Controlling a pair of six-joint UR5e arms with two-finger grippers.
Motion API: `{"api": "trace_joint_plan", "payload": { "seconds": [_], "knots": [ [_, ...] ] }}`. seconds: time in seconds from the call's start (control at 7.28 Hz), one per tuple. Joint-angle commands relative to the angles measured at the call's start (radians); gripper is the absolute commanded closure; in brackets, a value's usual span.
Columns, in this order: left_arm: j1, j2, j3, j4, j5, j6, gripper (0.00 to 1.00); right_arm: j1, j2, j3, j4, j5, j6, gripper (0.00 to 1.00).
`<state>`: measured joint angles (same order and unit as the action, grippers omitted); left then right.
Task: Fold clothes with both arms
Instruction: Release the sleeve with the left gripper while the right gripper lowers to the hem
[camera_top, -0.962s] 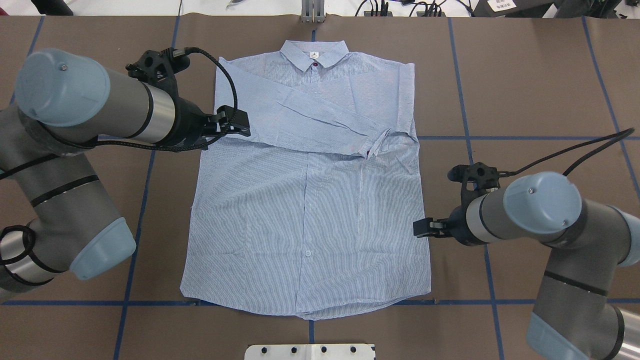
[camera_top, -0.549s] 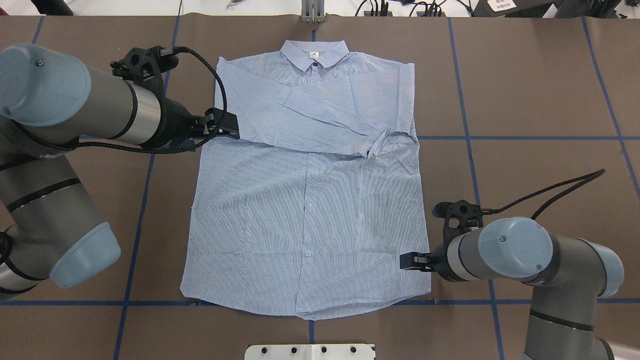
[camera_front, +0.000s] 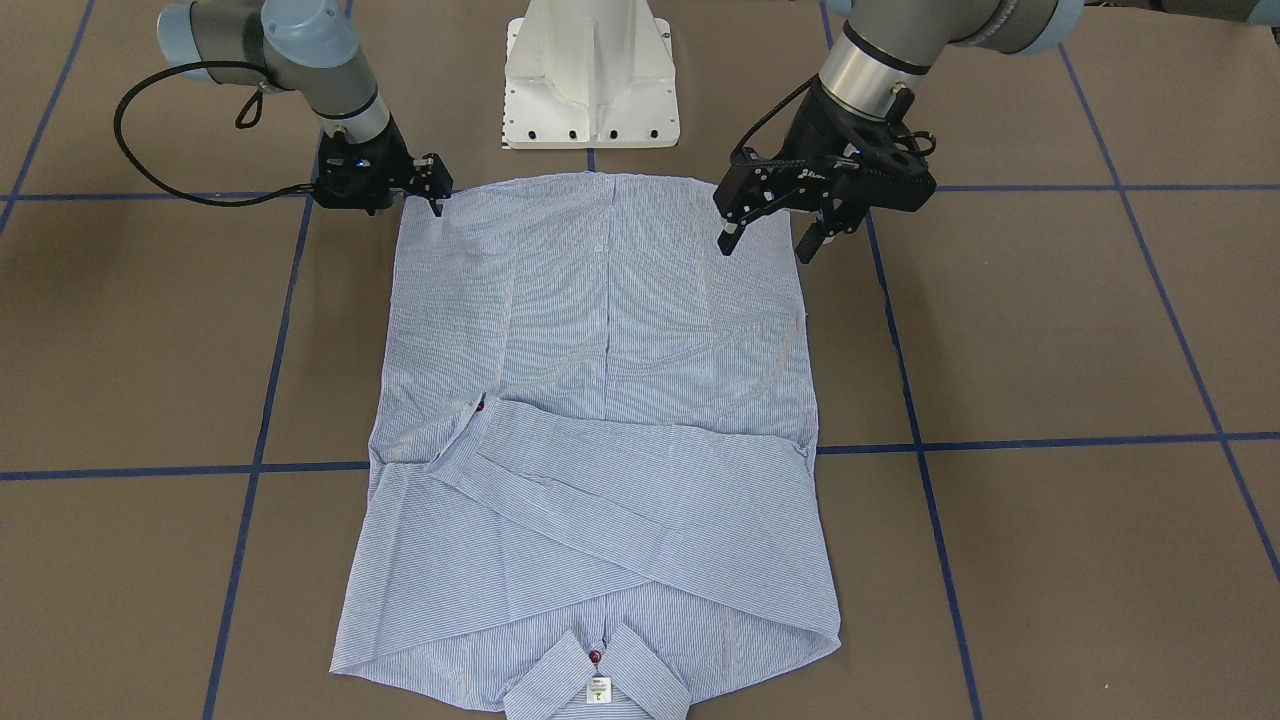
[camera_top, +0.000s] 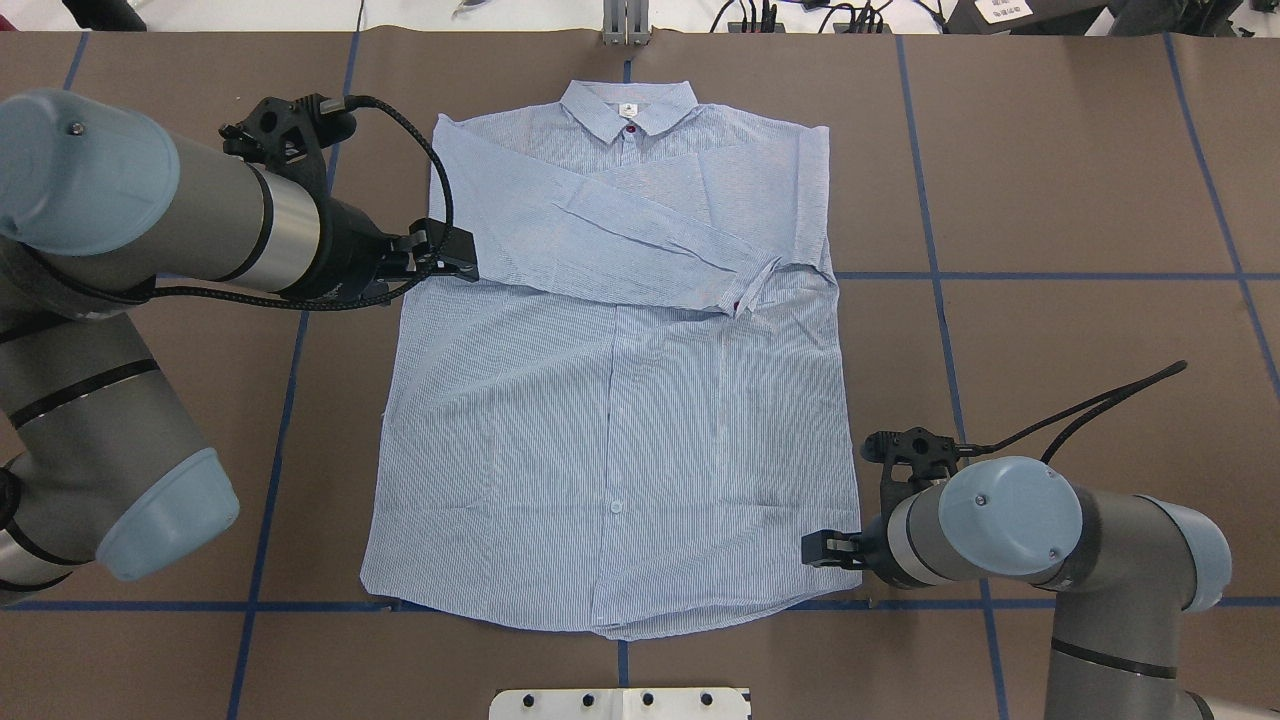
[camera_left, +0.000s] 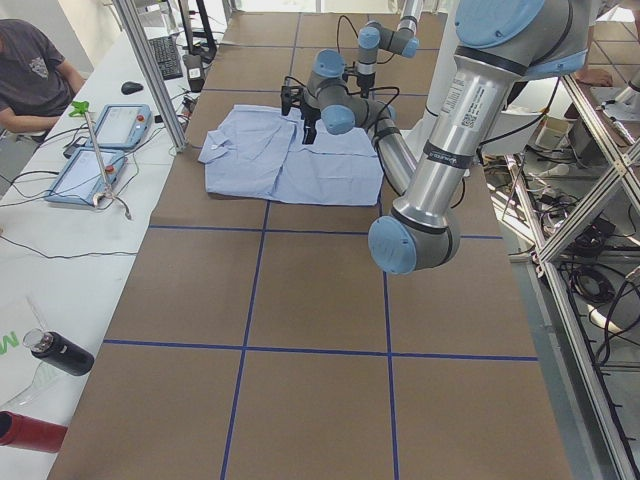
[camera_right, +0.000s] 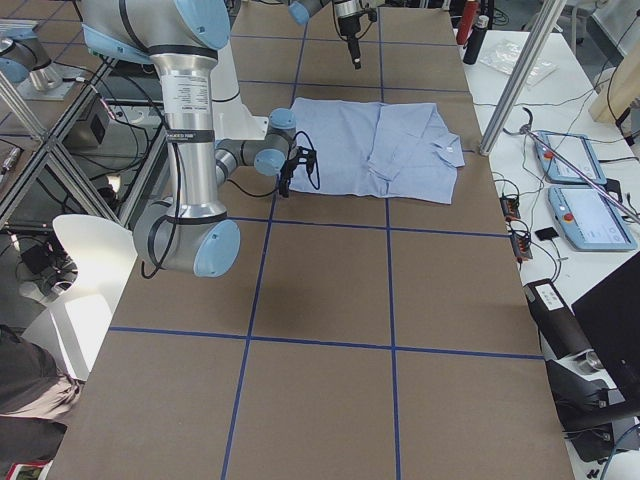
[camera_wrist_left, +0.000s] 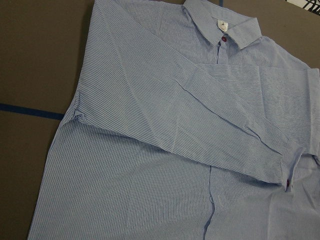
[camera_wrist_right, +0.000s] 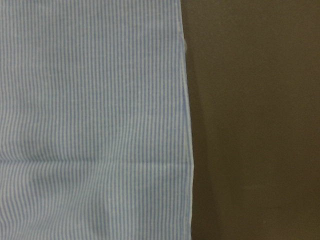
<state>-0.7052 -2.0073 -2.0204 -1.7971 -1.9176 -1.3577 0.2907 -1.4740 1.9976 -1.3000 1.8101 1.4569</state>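
Now right gripper (camera_top: 815, 549) sits low at shirt (camera_top: 610, 430) corner; left gripper (camera_front: 765, 247) hovers, spread.

We see a brown table (camera_top: 1080, 150) crossed by blue tape lines (camera_top: 1000, 276), 1 striped shirt (camera_top: 610, 450) lying flat at its centre, collar toward the far edge, sleeves folded across the chest, hem just beyond a white base plate (camera_top: 620, 703) at the near edge

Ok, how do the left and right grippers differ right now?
Height: the left gripper hangs high over the shirt, and its wrist camera sees much of it. The right gripper sits low, its camera filled by the edge.
Jaws: the left gripper's stand apart; the right gripper's do too.
Place: left by the folded sleeve, right at the hem corner.
Both sit at a side edge.
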Motion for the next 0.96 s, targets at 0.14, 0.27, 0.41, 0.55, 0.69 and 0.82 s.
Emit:
{"api": "trace_joint_plan", "payload": {
  "seconds": [0.14,0.27,0.41,0.55,0.69,0.82],
  "knots": [
    [-0.002,-0.001,-0.001,0.001,0.000,0.002,0.03,-0.010,0.017,0.007,-0.068,0.035,0.000,0.04],
    [-0.002,-0.004,-0.004,0.001,-0.001,0.002,0.03,-0.013,0.017,0.007,-0.068,0.040,0.000,0.10],
    [-0.003,-0.004,-0.005,0.001,0.000,0.002,0.03,-0.013,0.017,0.009,-0.068,0.040,0.000,0.22],
    [-0.003,-0.002,-0.005,0.001,0.000,0.002,0.03,-0.013,0.017,0.007,-0.068,0.043,0.000,0.36],
    [-0.003,-0.004,-0.011,0.001,-0.001,0.002,0.03,-0.015,0.018,0.009,-0.068,0.054,-0.001,0.43],
    [-0.008,-0.002,-0.015,0.002,0.000,0.003,0.03,-0.016,0.020,0.007,-0.068,0.064,0.000,0.51]
  ]
}}
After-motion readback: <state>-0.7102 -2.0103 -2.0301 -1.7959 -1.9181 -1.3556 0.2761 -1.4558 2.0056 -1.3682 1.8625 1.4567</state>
